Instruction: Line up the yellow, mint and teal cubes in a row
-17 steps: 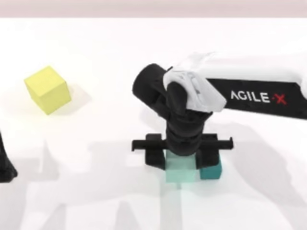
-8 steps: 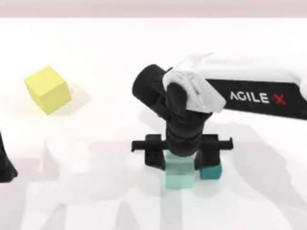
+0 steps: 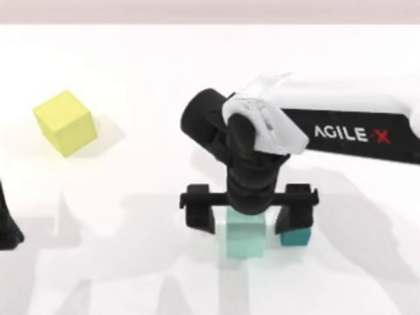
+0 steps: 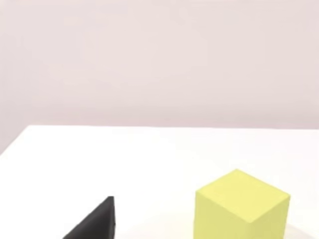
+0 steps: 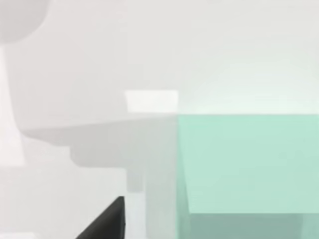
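White right arm [image 3: 348, 105] (lettered AGILE·X on a black band) ends in a black claw [image 3: 248, 216].

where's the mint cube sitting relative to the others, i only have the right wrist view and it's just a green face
Observer: In the top view the mint cube is side by side with the teal cube, which is on its right.
Operator: and the yellow one
Observer: The yellow cube sits alone far toward the table's left, well apart from the pair.
Operator: is my gripper on the mint cube
Observer: No. The right gripper is open above it, fingers spread wider than the cube.
Operator: left arm doing anything
Observer: It is parked at the table's left edge; its wrist view looks at the yellow cube.
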